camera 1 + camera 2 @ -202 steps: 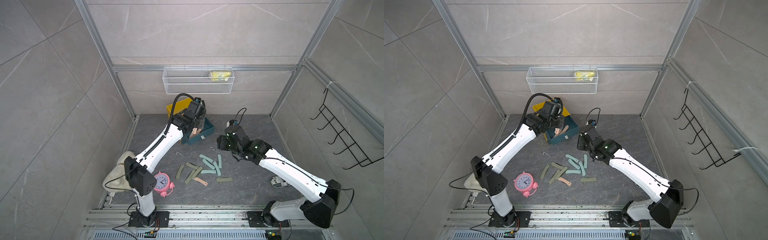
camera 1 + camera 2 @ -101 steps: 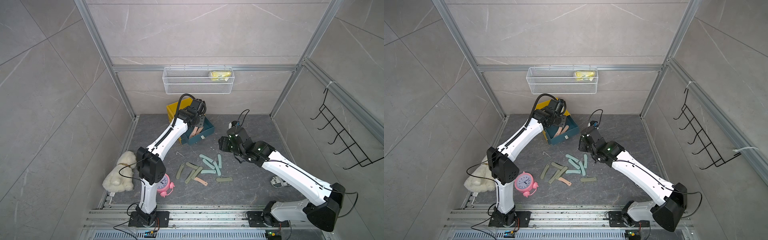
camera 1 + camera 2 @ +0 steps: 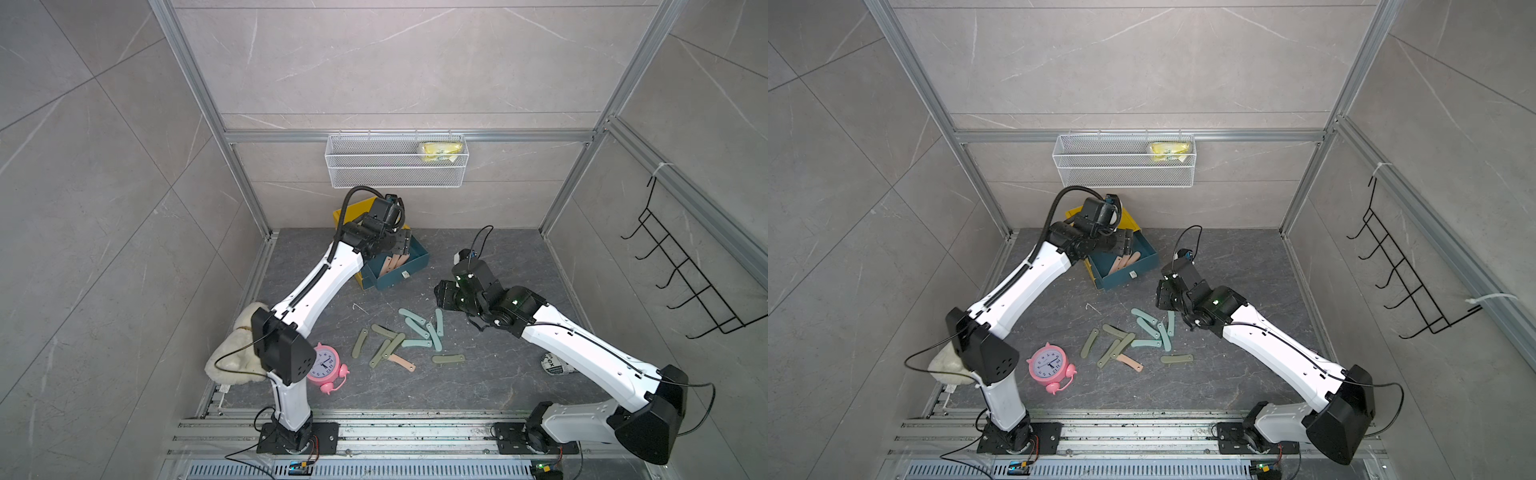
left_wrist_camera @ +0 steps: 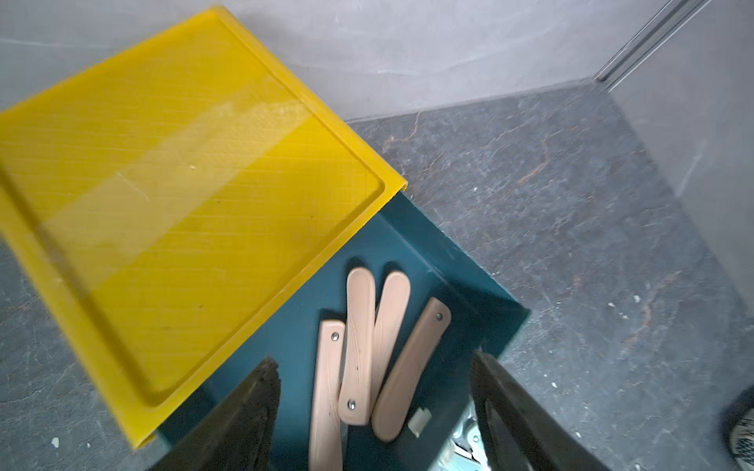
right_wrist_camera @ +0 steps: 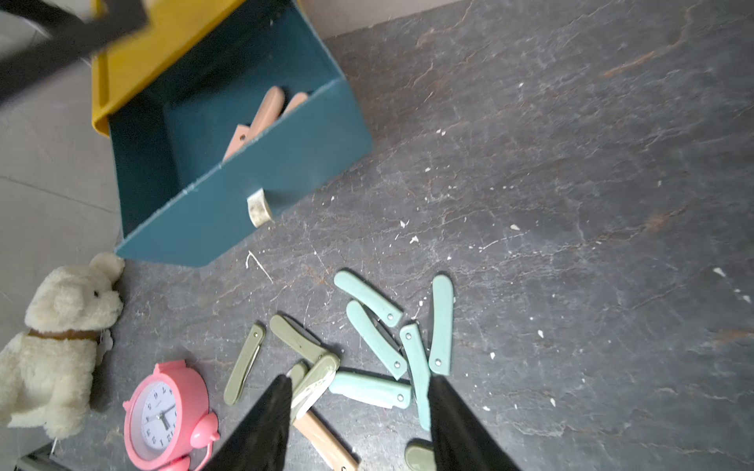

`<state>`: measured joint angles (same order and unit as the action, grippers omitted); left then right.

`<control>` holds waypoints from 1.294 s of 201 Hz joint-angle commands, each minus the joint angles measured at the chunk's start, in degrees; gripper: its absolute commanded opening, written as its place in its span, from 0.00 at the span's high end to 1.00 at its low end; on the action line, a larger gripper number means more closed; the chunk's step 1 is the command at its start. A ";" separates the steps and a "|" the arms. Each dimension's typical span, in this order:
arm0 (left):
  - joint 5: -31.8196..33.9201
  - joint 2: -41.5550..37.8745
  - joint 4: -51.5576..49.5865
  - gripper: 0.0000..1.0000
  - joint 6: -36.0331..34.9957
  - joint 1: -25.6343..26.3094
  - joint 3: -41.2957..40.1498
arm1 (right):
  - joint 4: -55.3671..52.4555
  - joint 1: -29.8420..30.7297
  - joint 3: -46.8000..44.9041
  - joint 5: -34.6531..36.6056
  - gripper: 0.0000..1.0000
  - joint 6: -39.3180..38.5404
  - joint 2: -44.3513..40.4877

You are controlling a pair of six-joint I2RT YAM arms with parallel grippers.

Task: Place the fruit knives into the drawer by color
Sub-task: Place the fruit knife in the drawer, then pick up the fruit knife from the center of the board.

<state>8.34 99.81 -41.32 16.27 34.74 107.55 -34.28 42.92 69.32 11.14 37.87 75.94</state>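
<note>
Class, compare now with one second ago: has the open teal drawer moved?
No. In a top view the drawer stays in the same spot below the wire basket on the back wall.

L arm [image 3: 328, 282]: shells were glossy white, rounded; black ribbed strip ran along one side.
L elbow housing [image 3: 282, 351]: was matte black, boxy, w/ small round holes in flat face.
L hose [image 3: 353, 193]: was black, corrugated.
L gripper [image 4: 375, 359]: fingers [image 4: 253, 416] were black, tapered, scuffed.
R arm [image 3: 582, 353]: shells were white w/ small dark screws; thin black cable ran along top.
R elbow housing [image 3: 648, 419]: was black, bulky.
R wrist joints [image 3: 486, 291]: were black blocks; green LED [image 3: 515, 300] was lit.
R wrist cable [image 3: 478, 241]: was thin, black.
R gripper [image 5: 360, 378]: fingers [image 5: 261, 428] were black, wedge-shaped.
Base plates [image 3: 291, 440]: were black, flat.
</note>
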 commanded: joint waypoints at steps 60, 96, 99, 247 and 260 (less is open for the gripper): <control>-0.25 -35.05 13.25 0.16 11.04 0.63 -39.17 | 7.08 17.67 -7.81 -11.92 0.46 -10.02 12.72; 2.96 -41.69 10.07 0.16 13.15 0.63 -45.10 | 7.74 21.07 -5.42 -9.98 0.45 -11.10 22.11; 3.14 -41.92 9.63 0.16 13.17 0.67 -45.28 | 7.74 21.05 -5.21 -9.75 0.45 -11.08 22.71; 6.43 -45.79 4.23 0.16 13.52 0.58 -49.71 | 0.89 22.18 -0.12 0.36 0.61 -13.84 33.79; 6.34 -45.66 4.23 0.16 13.52 0.58 -49.77 | 1.16 22.36 -0.42 0.05 0.68 -13.49 33.37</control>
<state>13.50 54.72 -37.28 29.41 35.27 57.06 -30.41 64.42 68.27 10.02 24.29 108.33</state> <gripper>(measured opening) 0.844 0.365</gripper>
